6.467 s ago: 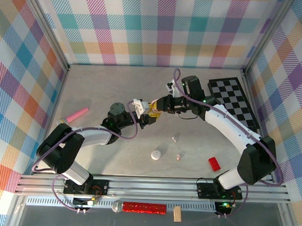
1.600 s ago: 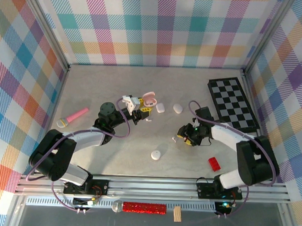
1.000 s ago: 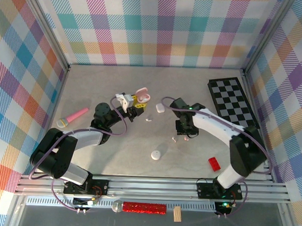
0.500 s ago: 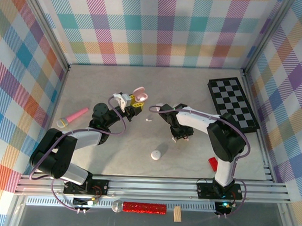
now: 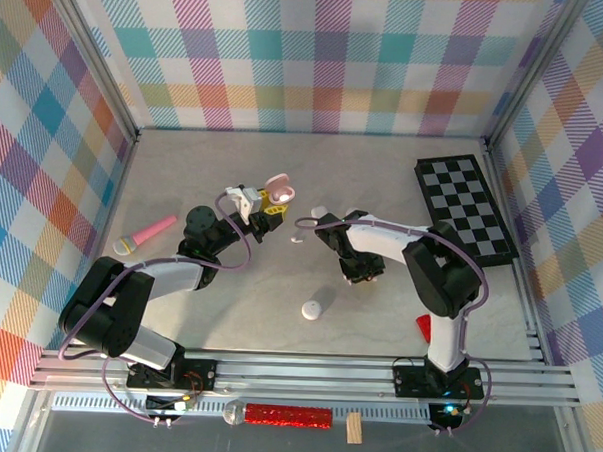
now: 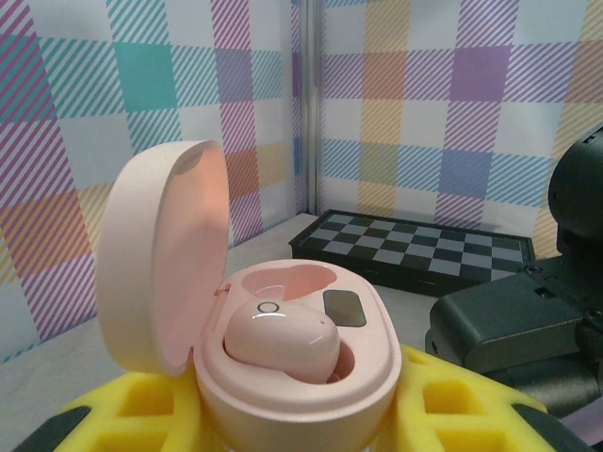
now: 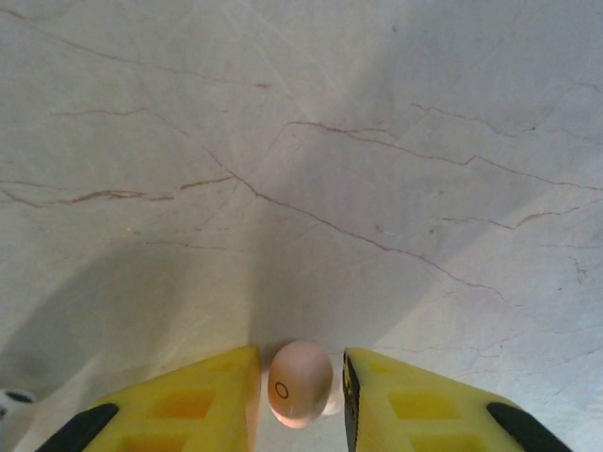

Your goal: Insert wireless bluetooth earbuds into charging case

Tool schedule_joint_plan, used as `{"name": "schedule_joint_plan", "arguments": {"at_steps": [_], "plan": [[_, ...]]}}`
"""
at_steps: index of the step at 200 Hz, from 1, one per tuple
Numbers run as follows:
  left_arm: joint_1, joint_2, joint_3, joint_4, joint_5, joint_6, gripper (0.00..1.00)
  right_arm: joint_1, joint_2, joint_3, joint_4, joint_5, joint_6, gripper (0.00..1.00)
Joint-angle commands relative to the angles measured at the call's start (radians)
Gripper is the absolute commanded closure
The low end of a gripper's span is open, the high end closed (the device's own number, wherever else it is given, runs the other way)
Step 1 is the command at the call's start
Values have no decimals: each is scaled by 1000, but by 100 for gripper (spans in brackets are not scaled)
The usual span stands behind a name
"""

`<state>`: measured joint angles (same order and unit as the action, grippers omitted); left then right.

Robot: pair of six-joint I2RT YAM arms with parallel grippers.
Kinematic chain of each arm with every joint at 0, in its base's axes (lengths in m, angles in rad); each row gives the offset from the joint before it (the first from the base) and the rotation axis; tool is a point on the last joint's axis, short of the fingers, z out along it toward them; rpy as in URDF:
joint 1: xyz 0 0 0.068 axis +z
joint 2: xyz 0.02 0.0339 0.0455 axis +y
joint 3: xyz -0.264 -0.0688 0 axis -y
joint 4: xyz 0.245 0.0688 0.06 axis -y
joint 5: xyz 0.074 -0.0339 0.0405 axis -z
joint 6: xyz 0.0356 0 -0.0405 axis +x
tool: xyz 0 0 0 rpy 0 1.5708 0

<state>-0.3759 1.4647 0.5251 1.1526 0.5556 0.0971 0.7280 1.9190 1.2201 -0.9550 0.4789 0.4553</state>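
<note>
My left gripper point(image 5: 270, 200) is shut on an open pale pink charging case point(image 5: 279, 188), held above the table left of centre. In the left wrist view the pink case point(image 6: 301, 377) sits between yellow fingers point(image 6: 452, 410) with its lid tipped back to the left. One pink earbud point(image 6: 280, 344) lies in a socket; the other socket shows bare. My right gripper point(image 5: 361, 274) points down at the table. In the right wrist view its yellow fingers point(image 7: 188, 400) stand open on either side of a pale pink earbud point(image 7: 300, 384) lying on the table, with a small gap on the right.
A white case point(image 5: 311, 310) lies near the middle front, another white case point(image 5: 320, 213) sits by the right arm, and a tiny white bud point(image 5: 297, 239) lies between the grippers. A red block point(image 5: 426, 325), a checkerboard point(image 5: 472, 208) and a pink microphone point(image 5: 146, 234) lie around.
My right gripper has swung away from my left gripper and come down around the pink earbud. My left gripper has drifted slightly left with the open pink case.
</note>
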Motion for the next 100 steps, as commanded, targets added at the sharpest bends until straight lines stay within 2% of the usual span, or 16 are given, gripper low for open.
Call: {"name": "schedule_joint_plan", "arguments": {"at_steps": [1, 65, 100], "plan": [[12, -27, -8, 37, 4, -4, 71, 7, 23, 8, -49, -1, 2, 71], [12, -32, -10, 37, 4, -5, 71, 7, 25, -14, -56, 20, 14, 78], [12, -39, -13, 23, -5, 13, 71, 7, -70, -45, 21, 8, -10, 78]]}}
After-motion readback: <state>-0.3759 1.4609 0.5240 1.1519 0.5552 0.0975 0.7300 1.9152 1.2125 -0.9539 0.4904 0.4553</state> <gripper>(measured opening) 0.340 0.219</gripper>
